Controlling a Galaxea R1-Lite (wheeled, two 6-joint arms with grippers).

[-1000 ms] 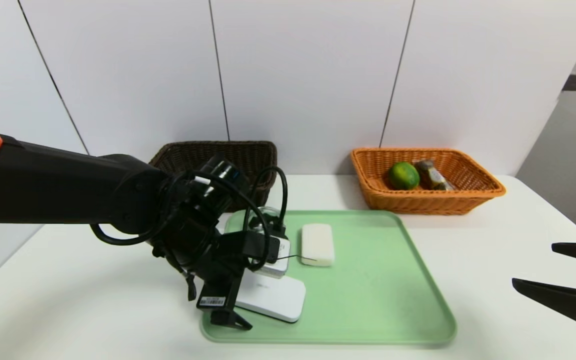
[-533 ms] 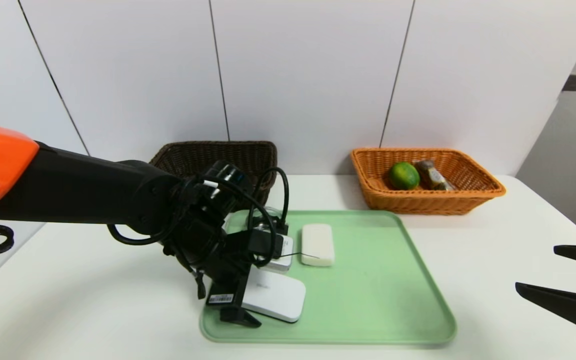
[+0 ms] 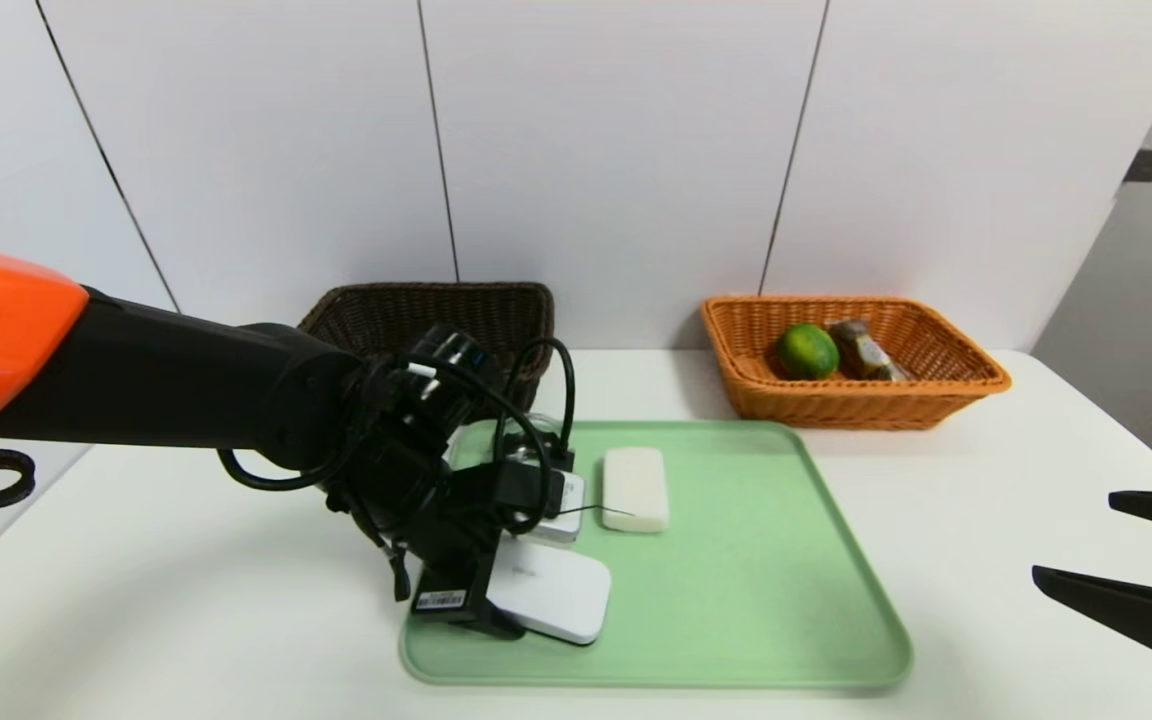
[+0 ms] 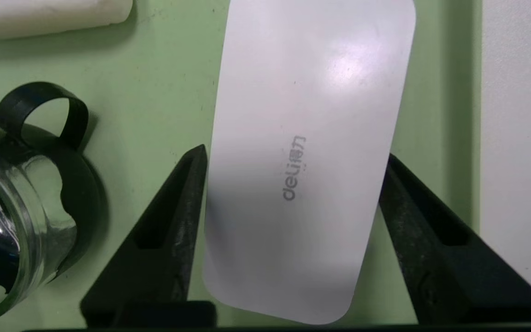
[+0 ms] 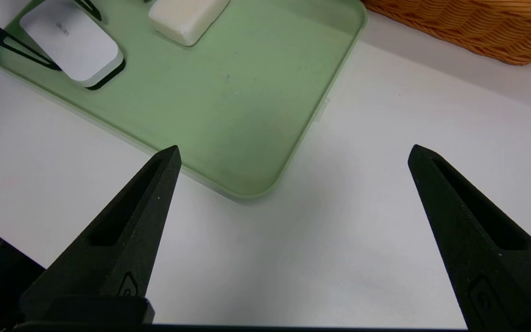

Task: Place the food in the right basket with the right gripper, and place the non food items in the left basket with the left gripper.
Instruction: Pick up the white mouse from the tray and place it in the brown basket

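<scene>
White table, pale panelled wall behind, green tray.

Green tray, white box, cream soap, orange basket, dark brown basket

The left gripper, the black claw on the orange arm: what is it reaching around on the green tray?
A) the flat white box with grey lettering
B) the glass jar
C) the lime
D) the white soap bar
A: in the left wrist view the left gripper has a finger on either side of the flat white box on the green tray, while the soap bar and glass jar lie off to the side.
</scene>
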